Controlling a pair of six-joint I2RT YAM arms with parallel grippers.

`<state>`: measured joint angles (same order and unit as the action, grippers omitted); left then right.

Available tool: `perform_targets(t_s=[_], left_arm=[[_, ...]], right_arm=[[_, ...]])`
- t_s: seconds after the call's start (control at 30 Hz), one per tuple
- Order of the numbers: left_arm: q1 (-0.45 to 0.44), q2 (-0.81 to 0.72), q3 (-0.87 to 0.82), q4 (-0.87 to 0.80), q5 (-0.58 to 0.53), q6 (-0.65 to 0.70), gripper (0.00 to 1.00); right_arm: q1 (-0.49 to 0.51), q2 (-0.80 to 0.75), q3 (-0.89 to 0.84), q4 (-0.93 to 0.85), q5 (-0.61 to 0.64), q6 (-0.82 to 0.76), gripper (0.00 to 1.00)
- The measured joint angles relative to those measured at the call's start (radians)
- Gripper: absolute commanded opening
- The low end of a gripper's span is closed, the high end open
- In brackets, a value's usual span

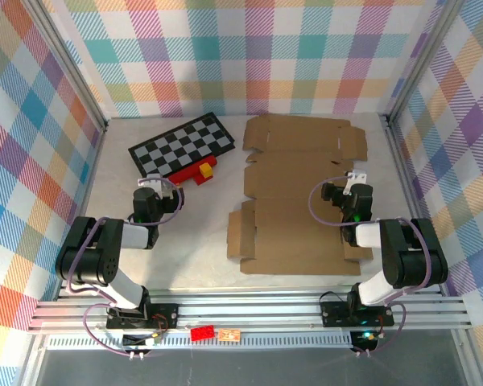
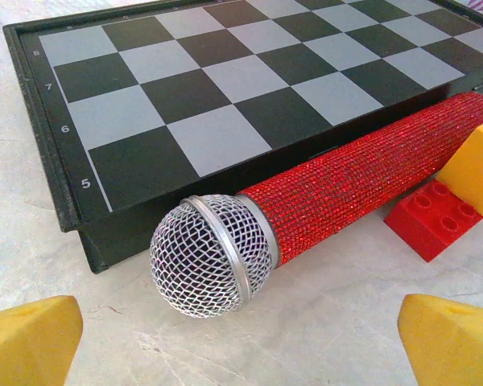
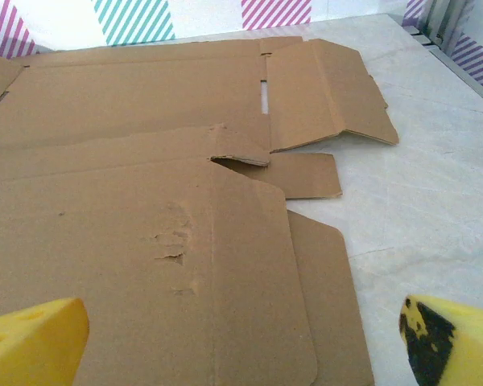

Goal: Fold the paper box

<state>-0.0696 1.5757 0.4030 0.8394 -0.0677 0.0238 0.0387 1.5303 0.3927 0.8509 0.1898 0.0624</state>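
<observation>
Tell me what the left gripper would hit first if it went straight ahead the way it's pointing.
Most likely the red microphone, mesh end first. It lies against the chessboard's near edge, just ahead of the open left gripper. Exact depth is unclear.

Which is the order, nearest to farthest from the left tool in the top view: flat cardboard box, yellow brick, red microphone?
From the left tool:
1. red microphone, just ahead of it, along the chessboard edge.
2. yellow brick, at the microphone's far end, further right.
3. flat cardboard box, across the table on the right side.
</observation>
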Motion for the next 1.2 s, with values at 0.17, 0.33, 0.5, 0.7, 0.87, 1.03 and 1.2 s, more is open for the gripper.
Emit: perform_targets(t_s=[0.17, 0.33, 0.5, 0.7, 0.87, 1.03, 1.2], left_arm=[[0.000, 0.000, 0.000, 0.000, 0.000, 0.000, 1.00], [0.000, 0.000, 0.000, 0.000, 0.000, 0.000, 1.00], [0.000, 0.000, 0.000, 0.000, 0.000, 0.000, 1.00], [0.000, 0.000, 0.000, 0.000, 0.000, 0.000, 1.00], [0.000, 0.000, 0.000, 0.000, 0.000, 0.000, 1.00], [-0.007, -0.040, 0.000, -0.042, -0.024, 0.000, 1.00], [-0.063, -0.214, 0.005, -0.136, -0.103, 0.025, 1.00]], right_arm=[[0.000, 0.000, 0.000, 0.000, 0.000, 0.000, 0.99], [0.000, 0.000, 0.000, 0.000, 0.000, 0.000, 0.99], [0.000, 0.000, 0.000, 0.000, 0.000, 0.000, 0.99], [0.000, 0.000, 0.000, 0.000, 0.000, 0.000, 0.99], [0.000, 0.000, -0.001, 0.001, 0.000, 0.000, 0.99], [0.013, -0.045, -0.050, 0.019, 0.006, -0.016, 0.99], [0.053, -0.243, -0.066, -0.072, 0.032, -0.039, 0.99]])
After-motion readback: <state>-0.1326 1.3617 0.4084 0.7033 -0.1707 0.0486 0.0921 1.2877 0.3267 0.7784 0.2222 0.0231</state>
